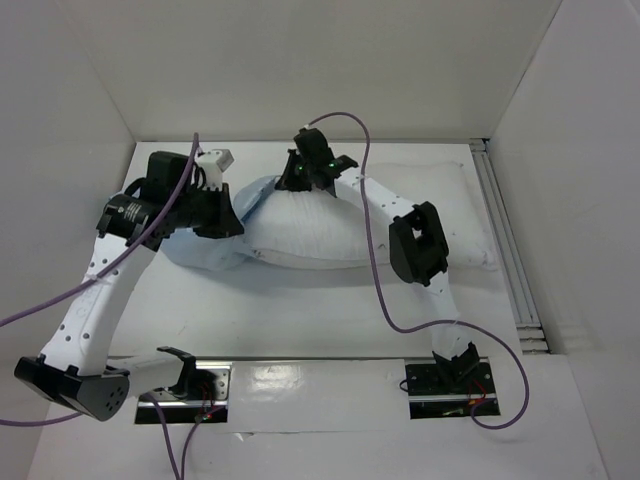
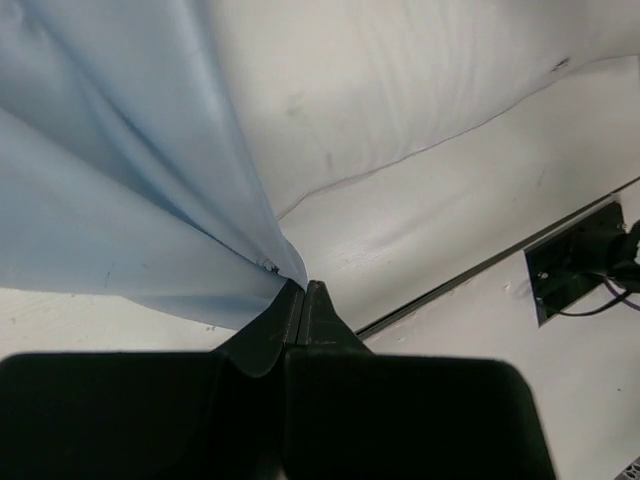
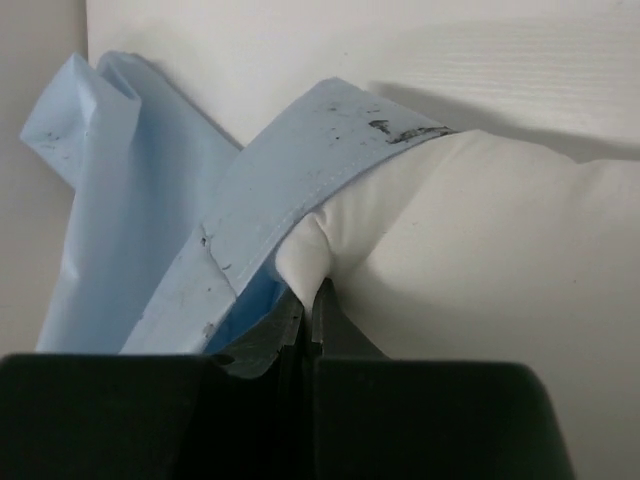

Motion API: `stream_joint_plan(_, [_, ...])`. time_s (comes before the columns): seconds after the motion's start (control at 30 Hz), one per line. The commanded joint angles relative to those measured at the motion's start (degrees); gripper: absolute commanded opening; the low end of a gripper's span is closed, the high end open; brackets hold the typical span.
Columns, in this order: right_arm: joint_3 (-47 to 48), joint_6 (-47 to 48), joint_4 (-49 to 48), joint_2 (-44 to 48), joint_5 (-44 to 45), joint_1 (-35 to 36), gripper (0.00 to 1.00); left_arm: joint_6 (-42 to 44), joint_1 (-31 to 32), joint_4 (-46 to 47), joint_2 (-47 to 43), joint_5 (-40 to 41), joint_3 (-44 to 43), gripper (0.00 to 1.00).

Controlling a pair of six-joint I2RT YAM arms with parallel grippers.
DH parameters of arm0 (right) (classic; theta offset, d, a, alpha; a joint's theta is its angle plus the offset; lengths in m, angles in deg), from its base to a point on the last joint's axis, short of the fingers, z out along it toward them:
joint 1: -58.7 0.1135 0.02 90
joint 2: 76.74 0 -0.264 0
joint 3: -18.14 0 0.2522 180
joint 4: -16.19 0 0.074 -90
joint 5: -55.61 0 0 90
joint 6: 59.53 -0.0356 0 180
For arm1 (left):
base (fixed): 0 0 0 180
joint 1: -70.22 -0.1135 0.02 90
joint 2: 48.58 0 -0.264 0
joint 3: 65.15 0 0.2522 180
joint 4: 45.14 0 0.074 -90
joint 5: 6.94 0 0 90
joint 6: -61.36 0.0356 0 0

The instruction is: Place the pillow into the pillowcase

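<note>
Right jaws clench the pillow's end and left jaws the pillowcase [image 1: 205, 252] mouth, which covers only the left end of the pillow [image 1: 320, 232] on the worktop [image 1: 300, 310]. The next move is probably to draw the mouth rightward along the pillow without slipping.

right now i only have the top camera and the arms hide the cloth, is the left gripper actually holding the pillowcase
observer: yes, the left gripper is shut with a fold of the blue pillowcase pinched at its tips
operator: and the right one
observer: right gripper is shut on the pillow beside the pillowcase hem, with a bit of white pillow bunched at its tips
operator: is the pillow in yet
observer: no, the hem just laps over that one end of the pillow
</note>
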Motion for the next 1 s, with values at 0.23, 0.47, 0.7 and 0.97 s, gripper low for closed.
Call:
stream_joint_plan(0.23, [-21.5,-1.9,-11.1,11.3,9.9,5.0,0.0,-2.6,0.5,4.7,13.9,-0.9,-9.0,0.62])
stream_joint_plan(0.47, [-22.7,-1.9,-12.5,11.9,8.1,4.5,0.0,-7.7,0.5,5.5,22.8,11.5,-12.5,0.65])
stream_joint_plan(0.7, [-22.0,-1.9,-12.5,11.3,6.7,4.0,0.0,-8.5,1.0,7.9,31.0,12.4,-11.5,0.69])
stream_joint_plan(0.97, [-23.0,-0.9,-12.5,11.9,6.7,4.0,0.0,-9.2,1.0,7.6,37.0,14.2,-16.3,0.05])
